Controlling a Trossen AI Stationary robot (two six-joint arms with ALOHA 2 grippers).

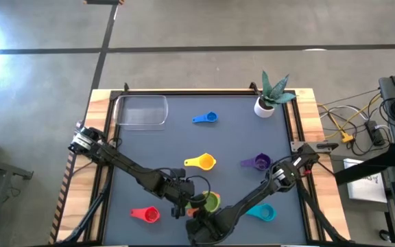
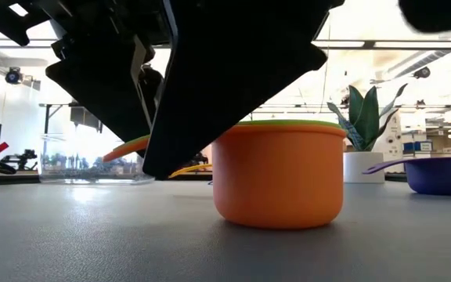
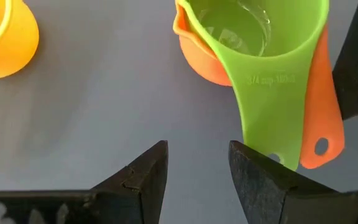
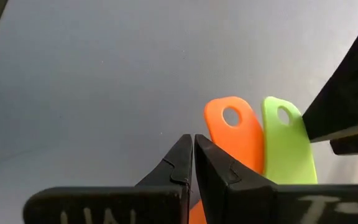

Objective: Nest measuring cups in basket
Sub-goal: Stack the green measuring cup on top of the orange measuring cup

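On the dark table (image 1: 184, 147), near its front edge, the green cup (image 3: 253, 37) sat nested in the orange cup (image 2: 279, 176), handles side by side pointing toward the left gripper (image 3: 194, 171), fingers spread; right gripper (image 4: 192, 163) fingers pressed together.

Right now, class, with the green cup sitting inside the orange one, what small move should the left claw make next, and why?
Probably the left claw should shift sideways so the two handles sit between its open fingers, then close. The green cup is nested in the orange cup, their handles lie side by side just off that claw's line, and the basket stands apart at the far corner.
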